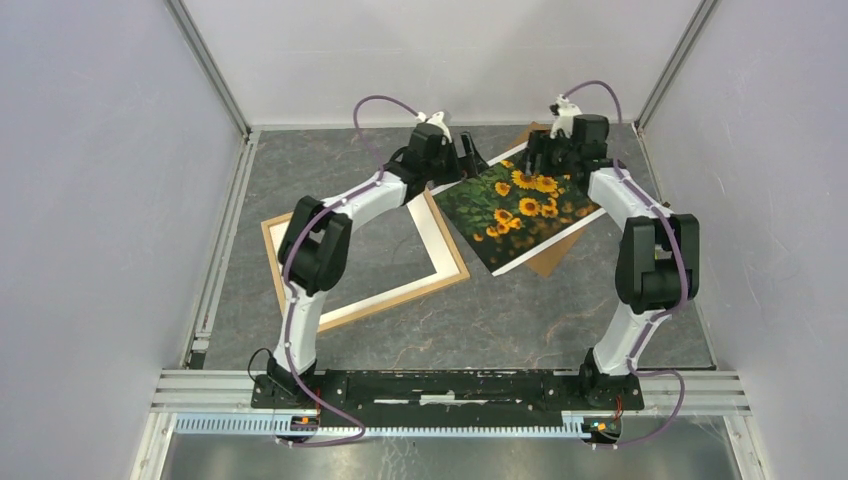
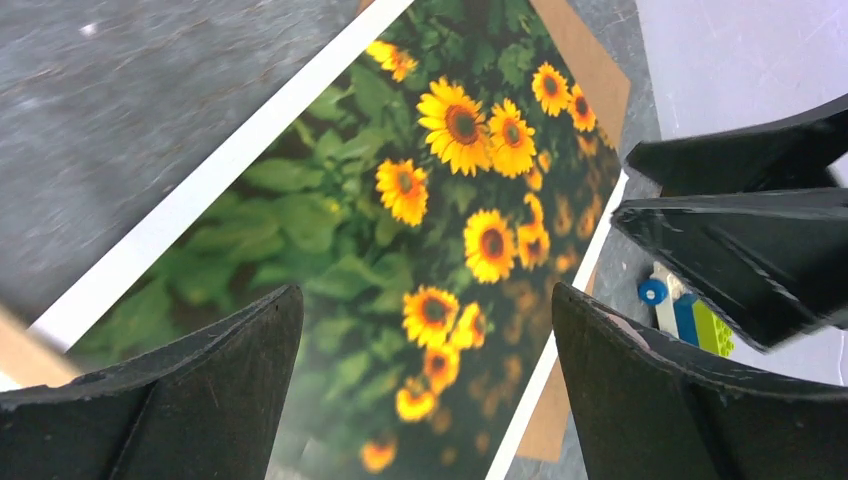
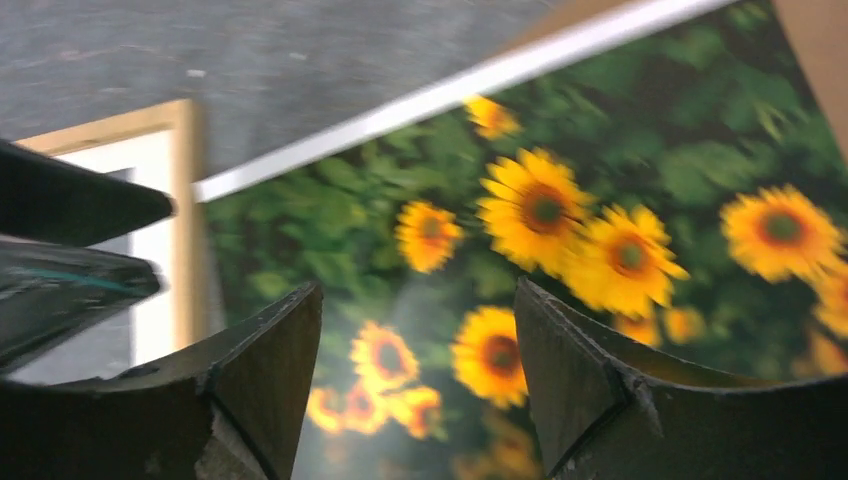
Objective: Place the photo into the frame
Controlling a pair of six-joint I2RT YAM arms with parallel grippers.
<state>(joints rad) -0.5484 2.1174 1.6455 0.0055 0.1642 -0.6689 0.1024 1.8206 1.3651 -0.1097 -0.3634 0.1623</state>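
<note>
- Top external: found photo (image 1: 520, 205) lying skewed at far centre of table (image 1: 500, 320), just right of frame (image 1: 395, 301), atop brown board (image 1: 548, 262).
- Noted board showing only at near-right and far corners; rest hidden beneath print.
- Found frame flat on table with white mat (image 1: 440, 240) inside; far corner hidden behind left arm. Could not tell whether photo's left corner overlaps frame's right rail.
- Left wrist: found left gripper (image 2: 425, 300) released, fingers (image 2: 200, 400) spread wide above sunflowers, nothing between them. Tips do not touch print.
- Noted right gripper (image 2: 622, 183) intruding at right edge, cut off there.
- Spotted small blue, green and white blocks (image 2: 690, 318) past photo's right edge, partly hidden behind that gripper; could not make out any marking.
- Right wrist: found right gripper (image 3: 415, 290) likewise released, fingers apart over print, holding nothing.
- Noted heavy blur: flowers smeared, frame corner and mat visible at left, left gripper cut off at left edge.
- Read no lettering: anything on arm bases too small to make out.
</note>
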